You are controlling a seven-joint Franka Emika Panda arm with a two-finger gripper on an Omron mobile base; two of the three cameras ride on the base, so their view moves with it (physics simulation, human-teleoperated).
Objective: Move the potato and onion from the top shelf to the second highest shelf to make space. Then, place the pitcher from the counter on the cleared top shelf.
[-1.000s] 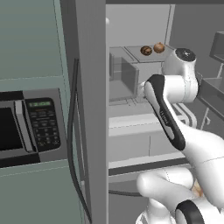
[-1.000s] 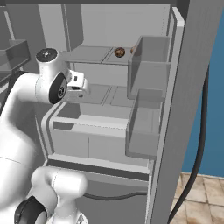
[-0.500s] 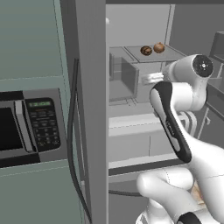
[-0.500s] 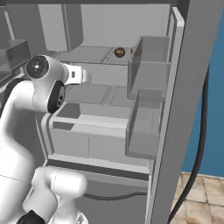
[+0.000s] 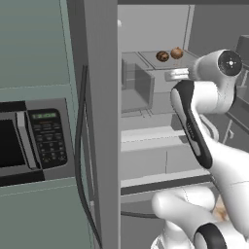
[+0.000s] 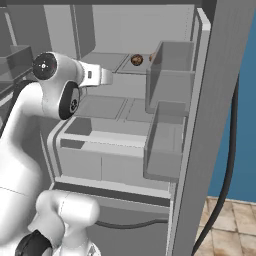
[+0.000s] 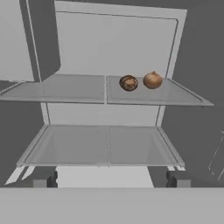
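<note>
In the left base view the gripper pointed into the open fridge, and the potato and the onion lay just beside each other on the top shelf, above the jaws and farther in. This view showed how far the hand stood in front of the shelf's front edge, but not how the jaws stood.

In the right base view the gripper was at about the height of the top shelf, and the potato lay beyond the jaws. A clear door bin hid most of the onion, so this side could mislead about where it was.

In the hand view the fingertips rose far apart at the bottom, so the jaws were spread wide and held nothing. The potato and the onion sat ahead of the jaws, above them and a little toward the right finger, the onion more so. The second highest shelf lay bare below, nearer to the jaws.

I think the main risk was the closeness of the two: wide jaws closing on one could push the other, and it could roll off the shelf. A low approach could also strike the shelf's rim.
</note>
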